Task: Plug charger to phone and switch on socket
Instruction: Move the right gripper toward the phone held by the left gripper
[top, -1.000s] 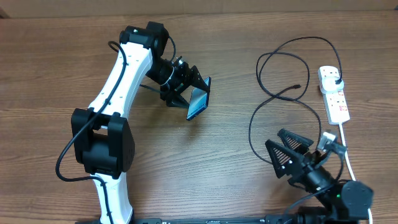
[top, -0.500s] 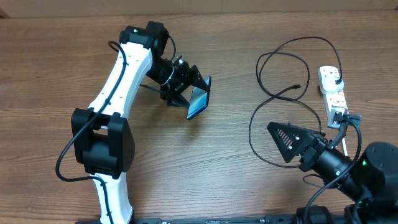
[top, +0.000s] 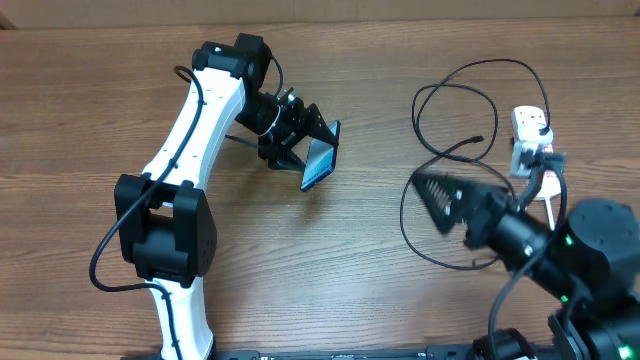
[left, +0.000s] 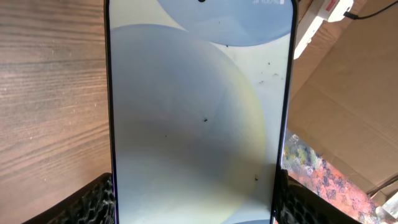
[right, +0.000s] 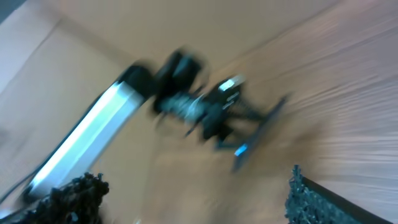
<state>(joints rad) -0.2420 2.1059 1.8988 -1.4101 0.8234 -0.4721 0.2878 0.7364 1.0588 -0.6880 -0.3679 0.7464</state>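
Note:
My left gripper is shut on the phone, a slim blue-screened handset held on edge above the table; the phone fills the left wrist view between the two fingers. The charger is a thin black cable looping on the table at the right, its connector tip lying free and its plug in the white socket. My right gripper is open and empty, raised over the cable loops and blurred. The right wrist view shows the left arm and the phone far off.
The socket's thick white cord runs toward the front behind my right arm. The left arm stretches across the left half of the wooden table. Cardboard lies past the table's edge.
My right arm has swung up and toward the back, from the front right corner to over the cable loops, covering part of the socket. The left arm and phone have not moved.

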